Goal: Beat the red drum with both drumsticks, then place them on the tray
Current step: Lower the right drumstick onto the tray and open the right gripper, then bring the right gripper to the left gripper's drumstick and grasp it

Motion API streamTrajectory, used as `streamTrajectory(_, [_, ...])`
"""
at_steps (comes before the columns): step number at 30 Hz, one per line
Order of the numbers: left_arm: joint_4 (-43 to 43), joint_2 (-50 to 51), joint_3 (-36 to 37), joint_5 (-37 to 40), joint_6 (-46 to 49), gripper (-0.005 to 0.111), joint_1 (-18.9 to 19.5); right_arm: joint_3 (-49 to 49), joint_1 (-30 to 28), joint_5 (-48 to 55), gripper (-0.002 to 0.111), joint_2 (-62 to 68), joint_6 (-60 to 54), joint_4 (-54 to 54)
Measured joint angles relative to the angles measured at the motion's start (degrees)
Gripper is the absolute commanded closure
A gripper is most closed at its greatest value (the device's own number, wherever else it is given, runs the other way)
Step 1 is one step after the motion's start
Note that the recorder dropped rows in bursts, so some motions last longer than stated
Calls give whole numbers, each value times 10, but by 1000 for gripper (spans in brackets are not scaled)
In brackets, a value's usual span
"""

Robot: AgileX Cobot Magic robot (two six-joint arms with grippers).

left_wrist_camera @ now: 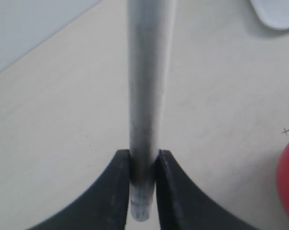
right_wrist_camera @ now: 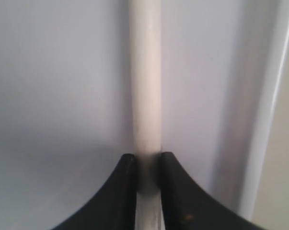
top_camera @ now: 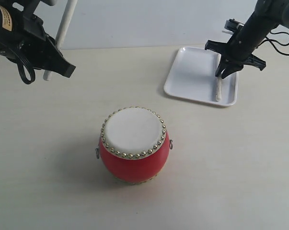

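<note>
right gripper (top_camera: 223, 73) hung low over the tray (top_camera: 190, 72), its black jaws pinched tight on the right drumstick (top_camera: 218, 90). from where i stood that stick looked to lie along the tray's right-hand side, just inside the low rim, though i could not tell whether it rested on the plastic or sat a hair above it. my guess was that this arm was at the setting-down step, with nothing wanting but for the jaws to part. left gripper (top_camera: 66, 70) was up high at the other side of the table (top_camera: 48, 182), well apart from the tray, clamped on the butt end of the left drumstick (top_camera: 65, 26), which stuck up and away at a steep slant. held like that, i judged, it kept clear of the drum and could be carried across once the tray was free. the red drum (top_camera: 134, 139) sat upright in the middle of the table, nearer to me than the tray, with neither stick touching it. it was a squat little barrel, glossy red round the belly, with a cream-white head, a ring of brass studs round the edge and a small metal ring at each side. both sticks were slim, pale and round.
</note>
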Motion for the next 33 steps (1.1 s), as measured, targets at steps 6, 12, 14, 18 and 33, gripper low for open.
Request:
streamTrajectory(6, [0,0,0,-1,0,107,0,0,0,-6,92,0,1,0])
streamTrajectory(12, [0,0,0,-2,0,107,0,0,0,-11,64,0,1,0])
streamTrajectory(14, [0,0,0,-2,0,107,0,0,0,-11,57,0,1,0])
streamTrajectory(18, [0,0,0,-2,0,107,0,0,0,-15,51,0,1,0])
streamTrajectory(33, [0,0,0,-13,1,107,0,0,0,12,51,-108,-90,-2])
